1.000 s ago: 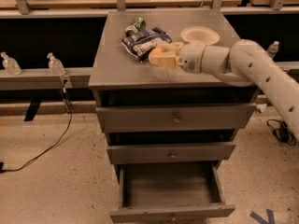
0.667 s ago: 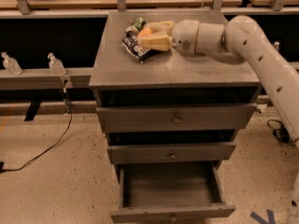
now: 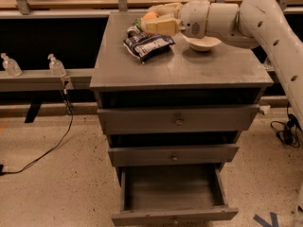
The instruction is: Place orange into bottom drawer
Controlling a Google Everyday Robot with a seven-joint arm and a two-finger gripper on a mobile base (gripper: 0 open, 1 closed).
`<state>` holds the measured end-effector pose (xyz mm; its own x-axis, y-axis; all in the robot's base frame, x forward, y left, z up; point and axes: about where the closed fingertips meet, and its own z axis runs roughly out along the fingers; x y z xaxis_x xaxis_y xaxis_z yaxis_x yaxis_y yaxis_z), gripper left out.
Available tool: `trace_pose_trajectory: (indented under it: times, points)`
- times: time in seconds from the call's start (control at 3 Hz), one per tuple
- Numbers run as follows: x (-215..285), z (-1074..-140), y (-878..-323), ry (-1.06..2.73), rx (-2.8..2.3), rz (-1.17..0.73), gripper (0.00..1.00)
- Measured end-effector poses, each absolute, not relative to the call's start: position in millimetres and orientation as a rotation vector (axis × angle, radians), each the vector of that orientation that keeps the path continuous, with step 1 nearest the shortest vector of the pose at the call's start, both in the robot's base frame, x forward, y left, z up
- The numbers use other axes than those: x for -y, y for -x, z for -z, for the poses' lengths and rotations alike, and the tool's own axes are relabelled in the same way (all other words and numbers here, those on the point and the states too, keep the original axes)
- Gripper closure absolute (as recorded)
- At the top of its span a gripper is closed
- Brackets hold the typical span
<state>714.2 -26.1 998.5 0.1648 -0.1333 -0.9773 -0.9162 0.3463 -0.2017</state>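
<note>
orange (image 3: 150, 16) right at jaws, over rear of cabinet top (image 3: 213, 70)

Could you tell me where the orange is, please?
In the camera view the orange is at the back of the cabinet top, at the gripper, behind the snack bag.

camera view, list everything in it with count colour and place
cabinet: one, grey, centre
upper drawers: two, grey, partly open
bottom drawer: one, grey, pulled open
orange: one, orange, back left of cabinet top
snack bag: one, dark blue, cabinet top, left of bowl
bowl: one, white, cabinet top, under the arm
bottles: two, clear, ledge at left
cable: one, black, floor at left
arm: one, white, reaching in from right
end effector: one, tan, at the orange
</note>
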Motion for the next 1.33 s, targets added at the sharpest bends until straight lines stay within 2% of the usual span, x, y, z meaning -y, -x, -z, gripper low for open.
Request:
trace_pose_trajectory:
  times: [0.67,1.0,1.33]
  points:
    - [42,-989,-662,0.853,-1.249,-0.804,1.0]
    - [63,-942,-608,0.699,-1.293,-0.882,1.0]
    - [71,-928,-597,0.707,-1.325,-0.87,1.0]
